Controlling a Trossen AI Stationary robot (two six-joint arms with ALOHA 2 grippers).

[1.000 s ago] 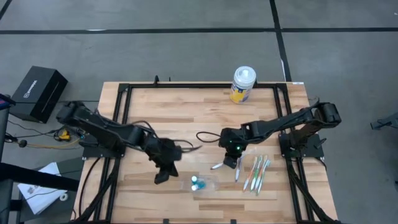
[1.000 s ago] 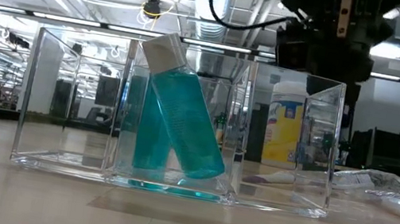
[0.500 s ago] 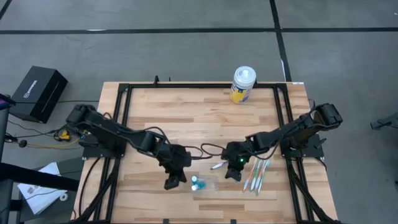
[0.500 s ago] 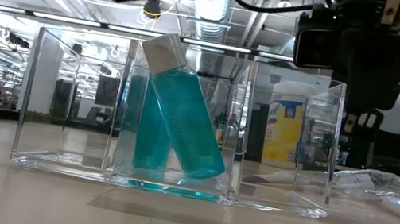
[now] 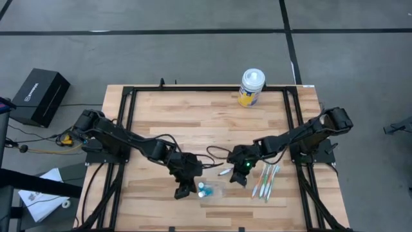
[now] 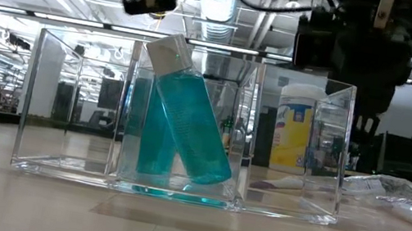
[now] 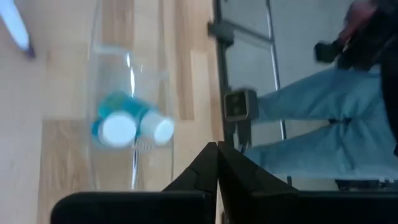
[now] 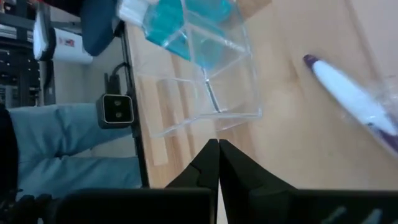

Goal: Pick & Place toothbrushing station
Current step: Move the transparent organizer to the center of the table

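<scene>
Grey concrete floor all round, and in the middle a light wooden desk inside a black frame, with both dark arms reaching toward its near half. Left hand hovers high just beside the clear plastic organizer box – fingers pressed fully together, nothing in them. That box holds two teal-and-white tubes, which lean against each other in the middle compartment in the low view, white caps up. Right hand is pinched shut too, empty, hovering a little way to the other side of the box, near a white toothbrush with a purple end lying flat on the wood. A bunch of slim toothbrushes – green, orange, white – lies in a loose row just beyond the right hand. A yellow-and-white wipes canister stands at the far edge of the desk, well apart from everything. A black case sits on the floor off to the left, and a person's blue-jeaned legs show past the desk edge
</scene>
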